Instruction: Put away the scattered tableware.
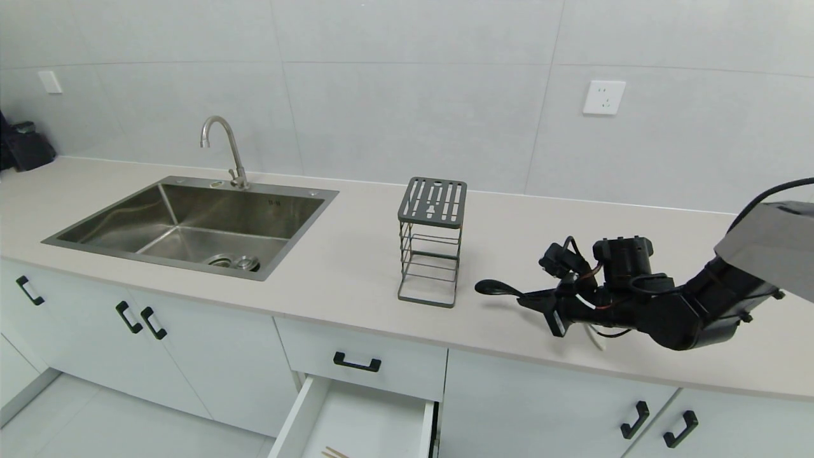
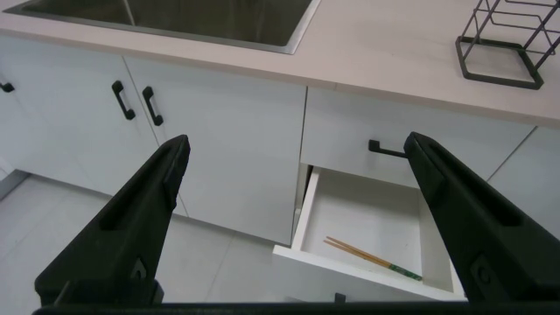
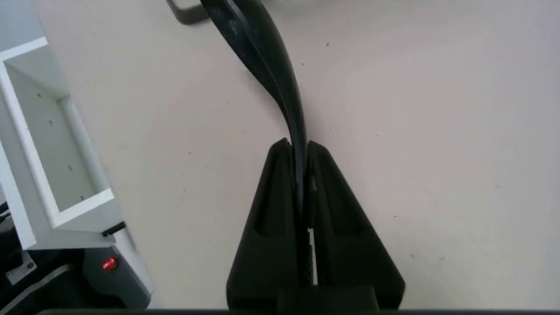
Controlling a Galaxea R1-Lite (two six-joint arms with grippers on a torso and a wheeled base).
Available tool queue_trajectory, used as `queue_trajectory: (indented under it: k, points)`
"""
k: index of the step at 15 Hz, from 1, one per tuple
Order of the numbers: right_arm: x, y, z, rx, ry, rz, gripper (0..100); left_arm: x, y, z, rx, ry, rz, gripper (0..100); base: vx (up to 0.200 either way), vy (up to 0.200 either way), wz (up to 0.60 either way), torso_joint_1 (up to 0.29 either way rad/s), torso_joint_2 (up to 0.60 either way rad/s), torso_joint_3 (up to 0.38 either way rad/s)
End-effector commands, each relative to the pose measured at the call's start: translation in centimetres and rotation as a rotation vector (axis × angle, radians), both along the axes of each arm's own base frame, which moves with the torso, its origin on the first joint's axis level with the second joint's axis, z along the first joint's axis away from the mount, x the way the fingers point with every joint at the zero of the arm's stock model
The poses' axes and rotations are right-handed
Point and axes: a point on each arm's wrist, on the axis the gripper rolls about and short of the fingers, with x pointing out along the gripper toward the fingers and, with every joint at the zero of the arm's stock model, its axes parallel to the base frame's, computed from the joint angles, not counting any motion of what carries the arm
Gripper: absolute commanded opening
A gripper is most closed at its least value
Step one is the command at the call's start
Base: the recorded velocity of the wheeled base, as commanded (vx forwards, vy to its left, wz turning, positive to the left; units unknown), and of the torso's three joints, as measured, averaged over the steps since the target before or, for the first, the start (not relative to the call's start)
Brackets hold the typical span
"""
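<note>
A black spoon (image 1: 495, 288) is held level just above the pale countertop (image 1: 356, 267), to the right of the wire rack. My right gripper (image 1: 533, 299) is shut on its handle. The right wrist view has the spoon (image 3: 262, 61) running out from between the closed fingers of that gripper (image 3: 299, 150). My left gripper (image 2: 297, 144) stands open with nothing in it, low in front of the cabinets, facing an open white drawer (image 2: 367, 219). A pair of wooden chopsticks (image 2: 372, 258) lies in that drawer (image 1: 356, 420).
A grey wire rack (image 1: 431, 242) stands at mid-counter. A steel sink (image 1: 191, 222) with a faucet (image 1: 222, 143) takes up the left end. Cabinet doors with black handles (image 1: 137, 318) run below the counter, and a shut drawer (image 1: 359, 362) sits above the open one.
</note>
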Motion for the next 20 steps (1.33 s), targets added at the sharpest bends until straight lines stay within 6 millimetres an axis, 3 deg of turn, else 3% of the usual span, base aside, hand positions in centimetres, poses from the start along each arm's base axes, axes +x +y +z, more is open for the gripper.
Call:
queue_trajectory:
  k: [1,2,4,7,10,13,15,20]
  points:
    - [-1.6,-0.1,1.9,0.007,-0.034,0.007,0,0.0,0.0,0.0,-0.001,0.001,0.000,100,0.000,0.000,0.00,0.000,0.00,0.000]
    - [-4.2,0.1,2.7,0.012,-0.039,0.024,0,0.0,0.0,0.0,-0.001,0.001,0.000,100,0.000,0.000,0.00,0.000,0.00,0.000]
    - [-6.6,0.7,3.8,0.012,-0.040,0.056,0,0.0,0.0,0.0,-0.001,0.001,0.000,100,0.000,0.000,0.00,0.000,0.00,0.000]
    - [-9.7,2.6,4.6,-0.004,-0.026,0.094,0,0.0,0.0,0.0,-0.001,0.001,0.000,100,0.000,0.000,0.00,0.000,0.00,0.000]
    - [-12.0,5.9,4.9,0.007,0.001,0.157,0,0.0,0.0,0.0,-0.001,0.001,0.000,100,0.000,0.000,0.00,0.000,0.00,0.000]
    - [-13.7,9.1,5.1,0.027,0.031,0.188,0,0.0,0.0,0.0,-0.001,0.001,0.000,100,0.000,0.000,0.00,0.000,0.00,0.000]
    - [-14.1,10.2,5.3,0.028,0.019,0.182,0,0.0,0.0,0.0,-0.001,0.001,0.000,100,0.000,0.000,0.00,0.000,0.00,0.000]
    - [-13.1,13.1,4.7,0.022,-0.003,0.212,0,0.0,0.0,0.0,-0.001,0.001,-0.002,100,0.000,0.000,0.00,0.000,0.00,0.000]
